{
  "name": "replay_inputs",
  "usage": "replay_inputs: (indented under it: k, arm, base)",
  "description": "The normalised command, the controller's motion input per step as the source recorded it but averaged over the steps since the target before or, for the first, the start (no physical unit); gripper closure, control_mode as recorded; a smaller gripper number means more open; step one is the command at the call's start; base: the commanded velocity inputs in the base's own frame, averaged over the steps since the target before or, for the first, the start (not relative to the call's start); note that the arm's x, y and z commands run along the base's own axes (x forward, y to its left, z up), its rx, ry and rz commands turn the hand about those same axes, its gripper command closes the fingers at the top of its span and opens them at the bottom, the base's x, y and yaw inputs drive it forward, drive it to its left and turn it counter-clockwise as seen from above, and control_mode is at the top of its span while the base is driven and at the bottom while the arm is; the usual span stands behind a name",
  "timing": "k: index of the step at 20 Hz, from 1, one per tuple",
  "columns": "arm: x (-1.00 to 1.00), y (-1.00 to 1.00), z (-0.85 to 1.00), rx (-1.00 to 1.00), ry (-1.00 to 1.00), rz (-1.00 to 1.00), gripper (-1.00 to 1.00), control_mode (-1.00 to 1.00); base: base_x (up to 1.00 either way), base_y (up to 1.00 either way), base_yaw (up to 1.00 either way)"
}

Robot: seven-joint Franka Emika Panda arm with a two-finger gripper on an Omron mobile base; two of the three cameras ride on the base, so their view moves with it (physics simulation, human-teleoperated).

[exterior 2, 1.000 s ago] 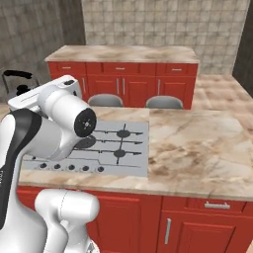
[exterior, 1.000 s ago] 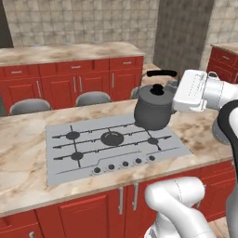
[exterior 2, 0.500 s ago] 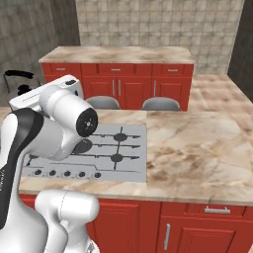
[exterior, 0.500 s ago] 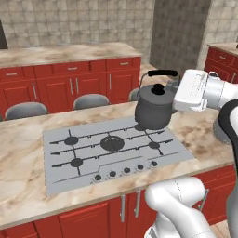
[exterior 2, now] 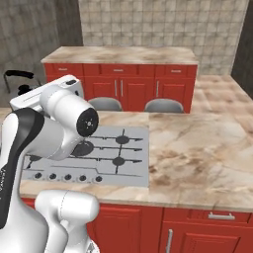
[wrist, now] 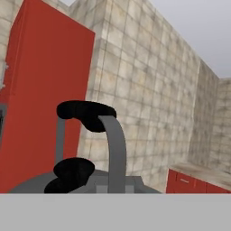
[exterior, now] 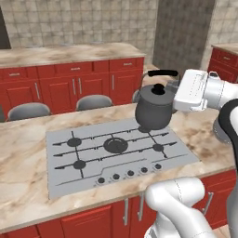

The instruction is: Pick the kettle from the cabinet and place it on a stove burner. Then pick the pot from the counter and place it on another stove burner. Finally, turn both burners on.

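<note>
The dark grey kettle (exterior: 153, 109) hangs in the air over the right rear corner of the grey cooktop (exterior: 93, 174). My gripper (exterior: 175, 80) is shut on the right end of its black arched handle (exterior: 162, 73). The right rear burner (exterior: 147, 129) lies just below the kettle's base, and the centre burner (exterior: 115, 145) and right front burner (exterior: 158, 147) are bare. In the hand view the kettle's handle (wrist: 88, 110) and lid knob (wrist: 74, 169) rise before a tall red cabinet (wrist: 45, 90). From the right base view the handle (exterior 2: 17, 75) peeks out behind my arm. The pot is out of view.
A row of small knobs (exterior: 130, 173) runs along the cooktop's front edge. Three grey stools (exterior: 28, 110) (exterior: 94, 101) stand behind the island. Beyond them is a marbled slab on low red cabinets (exterior: 74, 86). Wide bare marble (exterior 2: 197, 153) lies right of the cooktop (exterior 2: 138, 170).
Both base views have shifted slightly, bringing the cooktop closer; the camera moved. The kettle stays held at the same place before the arm, now nearer the right rear burner.
</note>
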Motion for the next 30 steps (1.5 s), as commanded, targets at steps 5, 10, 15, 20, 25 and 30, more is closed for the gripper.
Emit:
replay_inputs:
  k: [5, 10, 15, 20, 25, 30]
  arm:
    - [0.0, 0.0, 0.0, 0.0, 0.0, 0.0, 1.0, 1.0]
    - [0.0, 0.0, 0.0, 0.0, 0.0, 0.0, 1.0, 1.0]
    - [0.0, 0.0, 0.0, 0.0, 0.0, 0.0, 1.0, 1.0]
    - [0.0, 0.0, 0.0, 0.0, 0.0, 0.0, 1.0, 1.0]
    - [0.0, 0.0, 0.0, 0.0, 0.0, 0.0, 1.0, 1.0]
    - [0.07, 0.0, -0.02, 0.0, 0.04, 0.04, 1.0, -1.0]
  base:
    - [0.23, 0.35, 0.11]
    - [0.29, 0.35, 0.09]
    - [0.45, 0.21, 0.07]
    - [0.46, 0.17, 0.07]
    - [0.26, 0.11, 0.06]
    - [0.0, 0.0, 0.0]
